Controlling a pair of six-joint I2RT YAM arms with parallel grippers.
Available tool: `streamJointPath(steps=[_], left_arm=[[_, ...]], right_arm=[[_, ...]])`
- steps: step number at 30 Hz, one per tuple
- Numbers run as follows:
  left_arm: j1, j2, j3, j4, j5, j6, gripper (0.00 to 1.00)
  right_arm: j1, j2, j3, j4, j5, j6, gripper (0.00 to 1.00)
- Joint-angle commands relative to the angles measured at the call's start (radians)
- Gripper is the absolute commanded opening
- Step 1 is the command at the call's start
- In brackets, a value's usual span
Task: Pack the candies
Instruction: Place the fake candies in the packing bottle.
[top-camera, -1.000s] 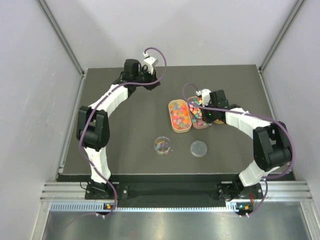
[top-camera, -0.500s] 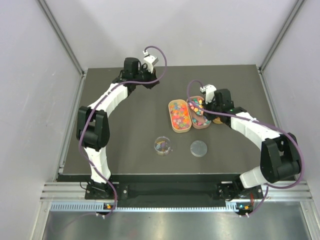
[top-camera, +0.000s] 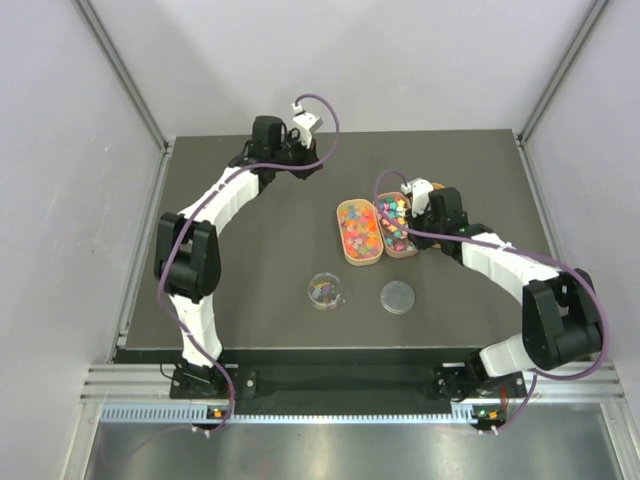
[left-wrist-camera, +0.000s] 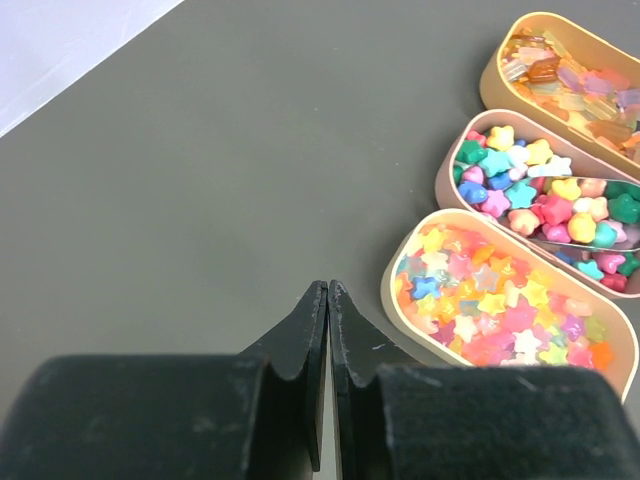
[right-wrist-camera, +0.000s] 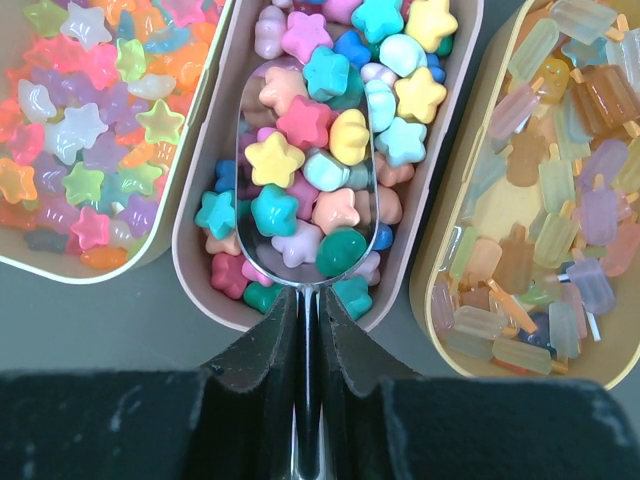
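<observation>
- Swinging its elbow outward over the last second, the right tool stays clamped on the scoop handle, its bowl heaped with candies over the middle tray.
- Left tool, pressed together and empty, hangs apart from that tray.
- Candies look light, hard and roll-prone; keep the scoop level.

3 trays, 1 scoop, 1 lid, 1 dish

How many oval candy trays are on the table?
3, in a row: left tray with translucent stars, middle tray with the scoop in it, right tray with lolly-shaped sweets. From above, the right arm hides most of the right tray.
</observation>
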Motion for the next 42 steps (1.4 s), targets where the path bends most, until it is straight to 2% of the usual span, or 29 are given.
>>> streamJointPath(steps=[1,17,21,25,28,30,31,35,42], left_arm=[[-0.02,-0.023,0.04,0.005,0.0,0.025,0.08],[-0.026,-0.027,0.006,-0.001,-0.002,0.033,0.08],[-0.026,-0.02,0.009,0.002,-0.004,0.03,0.08],[-0.026,-0.011,0.008,0.005,0.001,0.022,0.08],[-0.026,-0.004,0.006,0.006,0.004,0.022,0.08],[-0.026,-0.001,0.005,0.006,0.006,0.02,0.08],[-0.026,0.0,0.005,0.006,0.006,0.02,0.08],[-0.026,0.003,0.005,0.006,0.004,0.022,0.08],[-0.028,-0.017,-0.012,-0.003,-0.005,0.037,0.08]], right_arm=[[0.006,-0.028,0.008,0.055,-0.003,0.002,0.0],[0.009,0.197,0.175,-0.09,0.009,0.016,0.0],[0.009,0.223,0.201,-0.133,0.014,0.006,0.16],[0.008,0.24,0.219,-0.176,0.012,0.003,0.19],[0.009,0.234,0.212,-0.175,0.011,-0.003,0.18],[0.008,0.245,0.213,-0.173,0.009,-0.003,0.03],[0.008,0.246,0.212,-0.166,0.011,-0.001,0.0],[0.008,0.216,0.17,-0.094,-0.001,0.006,0.0],[0.009,0.039,0.025,0.051,-0.009,0.014,0.0]])
